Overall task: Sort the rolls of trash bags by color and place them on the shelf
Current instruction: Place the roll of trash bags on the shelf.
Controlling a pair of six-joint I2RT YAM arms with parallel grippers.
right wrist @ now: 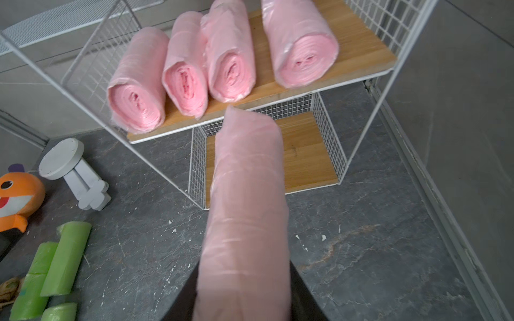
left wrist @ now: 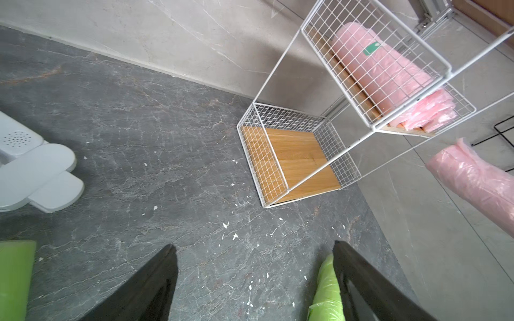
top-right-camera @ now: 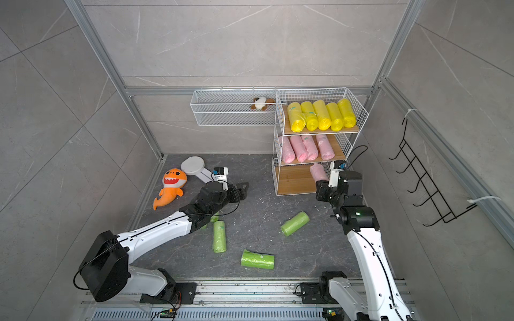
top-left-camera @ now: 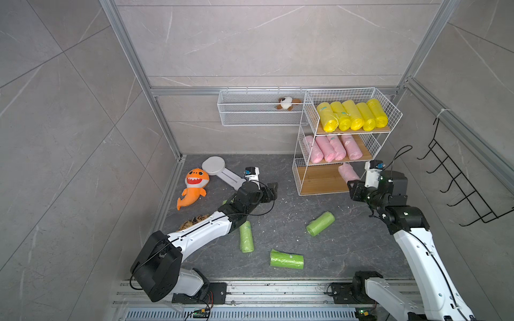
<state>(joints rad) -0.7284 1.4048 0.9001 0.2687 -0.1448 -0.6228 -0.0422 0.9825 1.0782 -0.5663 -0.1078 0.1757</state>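
Lying on the white wire-mesh shelf are five yellow plastic rolls above four pink rolls; a fifth pink roll is clamped by the right gripper before it. The left gripper is spread empty, green rolls partly hidden beneath its arm.

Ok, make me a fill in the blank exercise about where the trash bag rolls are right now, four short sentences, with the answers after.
1. On the shelf, the top-tier rolls are all ____.
2. The middle-tier rolls, all pink, number ____.
3. The right gripper holds one roll, coloured ____.
4. The loose rolls lying off the shelf are all ____.

Missing words: yellow; four; pink; green.
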